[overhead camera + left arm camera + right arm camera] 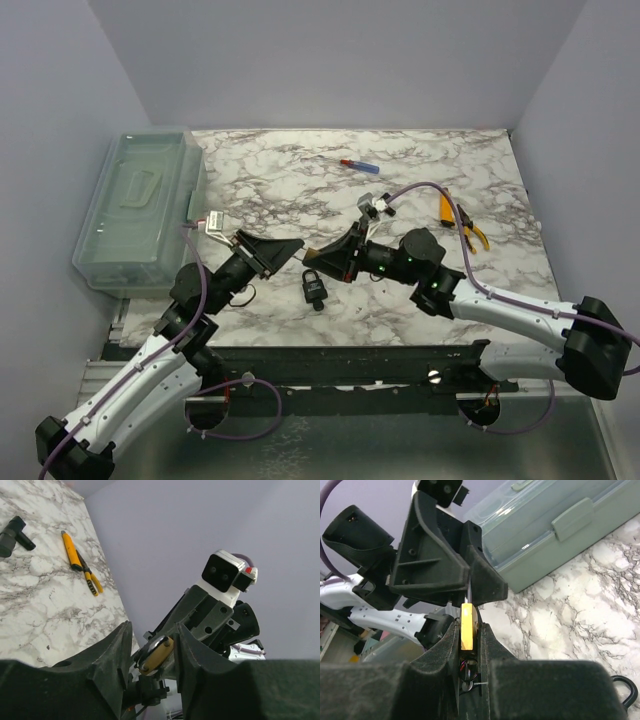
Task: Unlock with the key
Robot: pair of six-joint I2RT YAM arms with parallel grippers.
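A brass padlock (311, 257) hangs above the table's middle, clamped by its flat faces in my right gripper (320, 258). In the right wrist view the padlock (468, 627) stands edge-on between the fingers, its free end toward the left gripper. A thin silver key blade (470, 591) runs from that end into my left gripper's closing fingertips (479, 582). My left gripper (298, 245) meets the right tip to tip. In the left wrist view the padlock (156, 655) shows just past the left fingers (117, 650); the key itself is hidden there.
A black padlock (315, 286) lies on the marble just below the grippers. A translucent green lidded box (140, 205) stands at the left edge. Yellow-handled pliers (465, 220) lie at the right, and a red and blue tool (358, 165) at the back.
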